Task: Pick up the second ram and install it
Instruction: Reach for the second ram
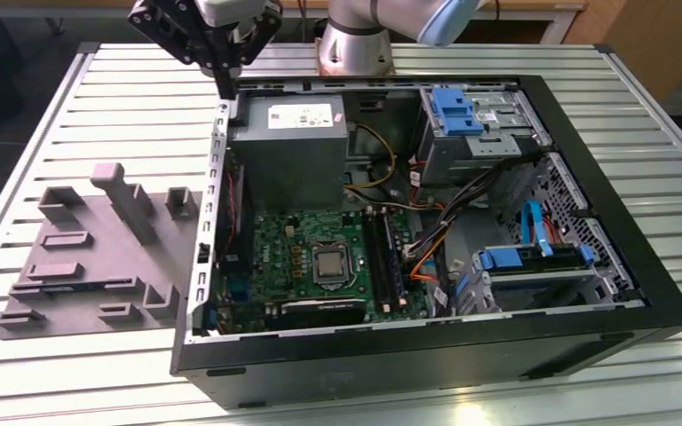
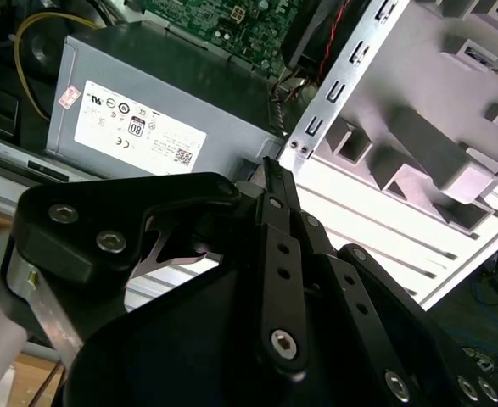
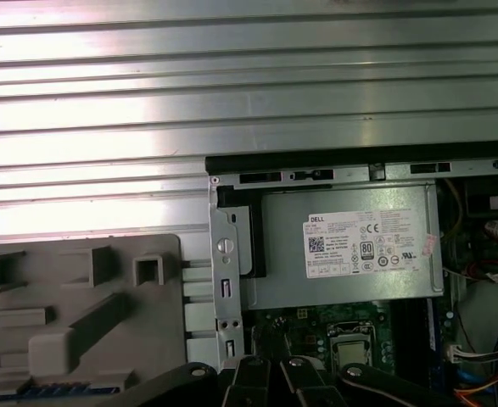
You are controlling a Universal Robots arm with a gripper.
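Now: end effector [image 1: 225, 87] pressed together, nothing between (tips meet), hanging just beside power supply [image 1: 291, 146], over case wall [image 1: 214, 186]. Second ram [image 1: 385, 259] probably the dark strip seated in the grey tray beside the case. Risk: a straight descent strikes the wall.

Exterior view high, overlooking case [image 1: 436, 359]; both wrist views — nearer — share power supply [image 2: 164, 110] [image 3: 342, 246].

1. Even, bright overhead light covers the slatted table [image 1: 104, 80] in the exterior view.
2. Glare whitens its slats in both wrist views.
3. The computer case [image 1: 436, 368] interior sits shadowed.
4. The gripper [image 2: 270, 168] reads near-black, with faint sheen on its links.
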